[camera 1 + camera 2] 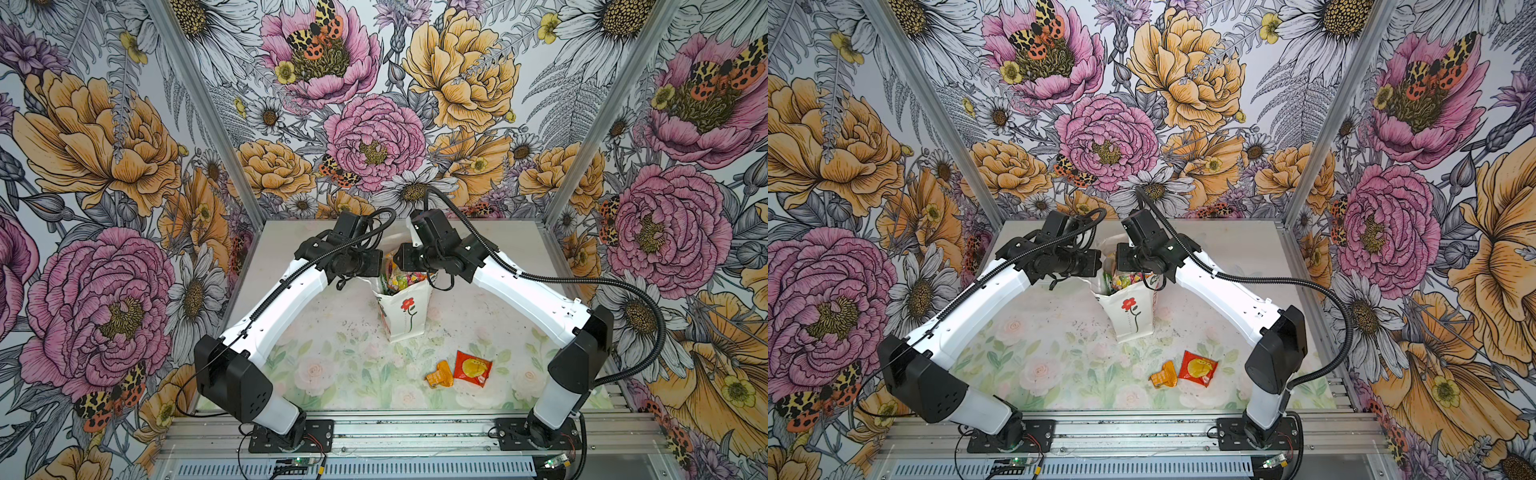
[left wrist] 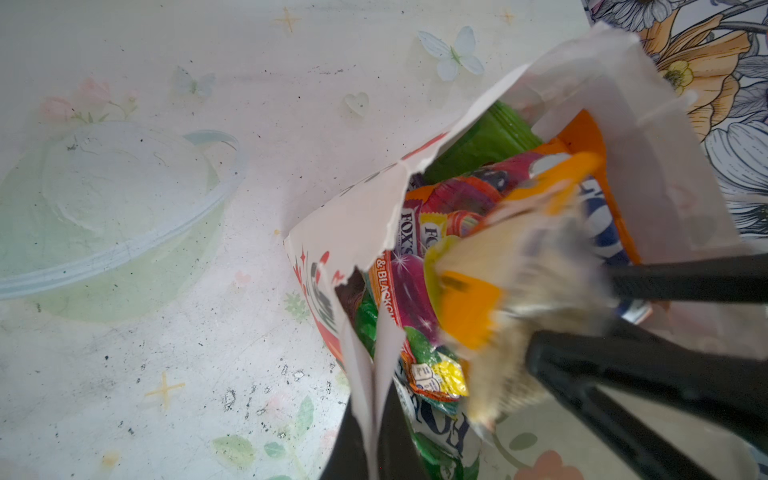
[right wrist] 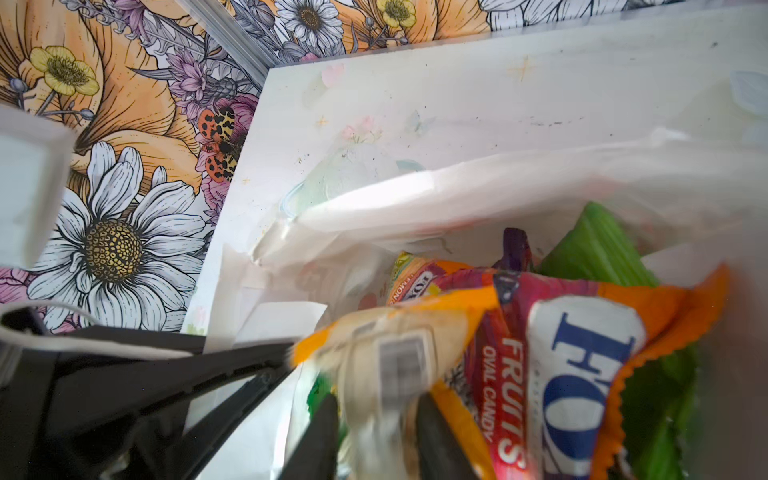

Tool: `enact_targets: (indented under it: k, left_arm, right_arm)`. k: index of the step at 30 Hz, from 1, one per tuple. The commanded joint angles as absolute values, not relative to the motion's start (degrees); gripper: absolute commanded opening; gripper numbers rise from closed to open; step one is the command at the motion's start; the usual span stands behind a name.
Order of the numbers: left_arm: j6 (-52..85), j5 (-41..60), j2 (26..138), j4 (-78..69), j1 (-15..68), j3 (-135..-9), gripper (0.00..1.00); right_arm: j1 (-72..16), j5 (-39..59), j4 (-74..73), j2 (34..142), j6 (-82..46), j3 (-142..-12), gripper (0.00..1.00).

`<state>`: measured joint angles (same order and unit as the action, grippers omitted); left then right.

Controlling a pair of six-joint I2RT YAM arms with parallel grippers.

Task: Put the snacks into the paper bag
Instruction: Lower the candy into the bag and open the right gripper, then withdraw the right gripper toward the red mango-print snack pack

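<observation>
Surface (image 1: 332, 332): pale, scuffed, faint rose print. Walls (image 1: 104, 145) on three sides carry bold floral wallpaper.

Paper bag (image 1: 405, 316) stands upright mid-surface, red flower toward the camera, both arms over its mouth.

Top views only: red-yellow packet (image 1: 472, 368) and orange packet (image 1: 439, 374) lie just beside each other on the surface, apart from the bag.

Wrist views only: the bag's inside, with FOX'S packet (image 3: 582, 365), green packet (image 3: 598, 249) and a torn rim.

Left end effector (image 2: 372, 436) is clamped tight on the bag's rim. Right end effector (image 3: 376, 401) has its jaws parted; the orange-beige packet (image 3: 386, 353) is blurred between them, over the bag's mouth and not clearly pinched.
</observation>
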<state>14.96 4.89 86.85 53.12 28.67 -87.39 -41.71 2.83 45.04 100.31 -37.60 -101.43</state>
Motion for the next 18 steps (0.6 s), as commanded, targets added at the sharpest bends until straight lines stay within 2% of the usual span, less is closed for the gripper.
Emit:
enact_targets:
  k: [1, 4, 11, 18]
  left_arm:
    - [14.4, 3.8, 83.8, 50.2, 29.1, -87.4, 0.0]
    - [14.5, 3.8, 83.8, 50.2, 28.9, -87.4, 0.0]
    - [14.5, 3.7, 83.8, 50.2, 29.0, -87.4, 0.0]
    - [14.5, 3.3, 83.8, 50.2, 29.0, -87.4, 0.0]
  right_arm:
    - [-42.2, 2.5, 44.6, 100.2, -38.0, -103.1, 0.46]
    - [-42.2, 2.2, 44.7, 99.7, -37.9, -103.3, 0.5]
    - [-42.2, 2.4, 44.7, 96.9, -37.7, -102.6, 0.5]
    - [-42.5, 0.2, 45.3, 85.8, -38.0, -94.2, 0.5]
